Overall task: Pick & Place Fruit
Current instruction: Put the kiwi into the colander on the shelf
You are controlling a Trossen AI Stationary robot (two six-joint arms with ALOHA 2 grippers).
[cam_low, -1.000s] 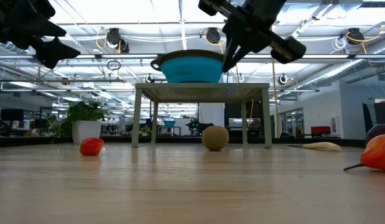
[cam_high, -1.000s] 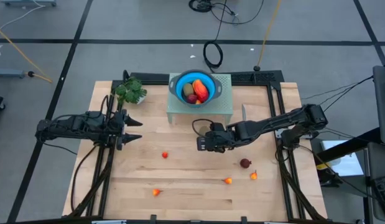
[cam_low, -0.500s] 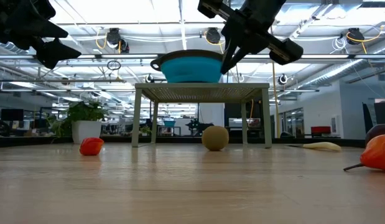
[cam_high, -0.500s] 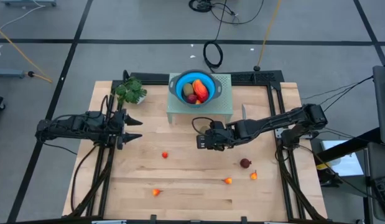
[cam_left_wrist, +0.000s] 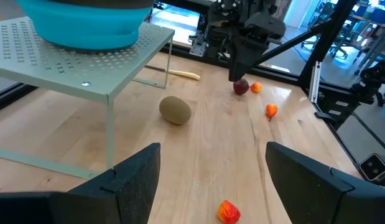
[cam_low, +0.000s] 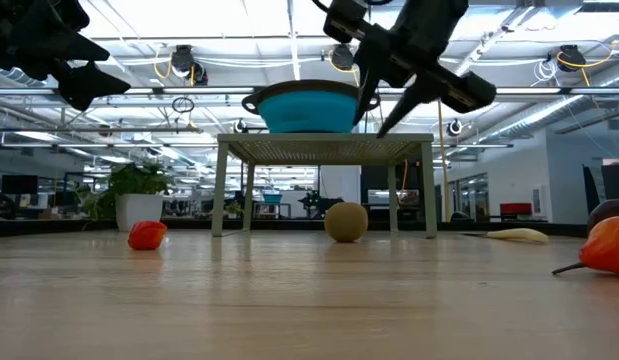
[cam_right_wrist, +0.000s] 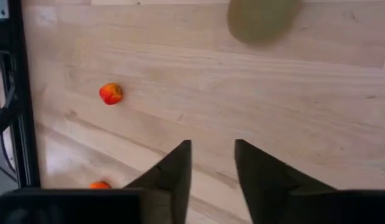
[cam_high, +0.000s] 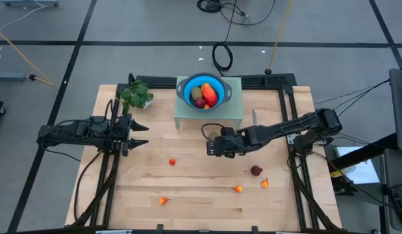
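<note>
Kiwi (cam_left_wrist: 175,110): brown, dull, oval, lying on table | right tool (cam_right_wrist: 210,167): spread, empty | left tool (cam_left_wrist: 208,171): spread

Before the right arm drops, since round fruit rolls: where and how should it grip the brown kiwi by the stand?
Probably across the kiwi's short middle, coming straight down. It lies on its side on bare wood, clear of the stand leg, and the open right gripper hovers nearby.

Right gripper (cam_high: 210,147) raised mid-table, pointing down, fingers parted, empty; left gripper (cam_high: 143,135) waits at left, fingers spread.
</note>
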